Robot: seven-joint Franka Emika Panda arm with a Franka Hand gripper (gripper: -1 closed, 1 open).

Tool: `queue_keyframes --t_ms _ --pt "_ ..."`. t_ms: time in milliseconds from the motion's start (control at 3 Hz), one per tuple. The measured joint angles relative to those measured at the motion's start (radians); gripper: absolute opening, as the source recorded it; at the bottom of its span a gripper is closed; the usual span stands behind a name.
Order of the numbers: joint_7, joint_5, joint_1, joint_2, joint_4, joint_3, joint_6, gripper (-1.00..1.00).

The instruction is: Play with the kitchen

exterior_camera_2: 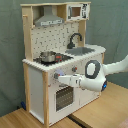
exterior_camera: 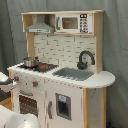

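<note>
the kitchen [exterior_camera_2: 60, 65] stands against the grey curtain, its front panel facing the arm. in the second exterior view the gripper [exterior_camera_2: 61, 78] points level at that panel, its tip just at or touching a knob [exterior_camera_2: 56, 76] on the strip above the oven door [exterior_camera_2: 64, 96]. whether the tip is wide, narrow or clamped on the knob cannot be told from either view.

the step in hand looks like working a knob. the next move probably calls for lifting the tool up towards the counter edge, without pushing further in.

directly above the tool runs the counter edge, with the pot [exterior_camera_2: 48, 56] on the hob [exterior_camera_2: 55, 58] beyond it. below the tool is the oven door. behind the tool, back along the arm, the room is open, so retreat is free. in the first exterior view only the tool's end [exterior_camera: 6, 80] shows at the frame edge.
</note>
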Motion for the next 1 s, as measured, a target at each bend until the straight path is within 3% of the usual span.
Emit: queue_keyframes --t_ms 333,1000 --pt "-0.074 -0.001 0.053 0.001 -0.003 -0.056 0.006 1.00" --pt "-0.217 -0.001 0.111 0.002 -0.003 -0.212 0.047 1.00"
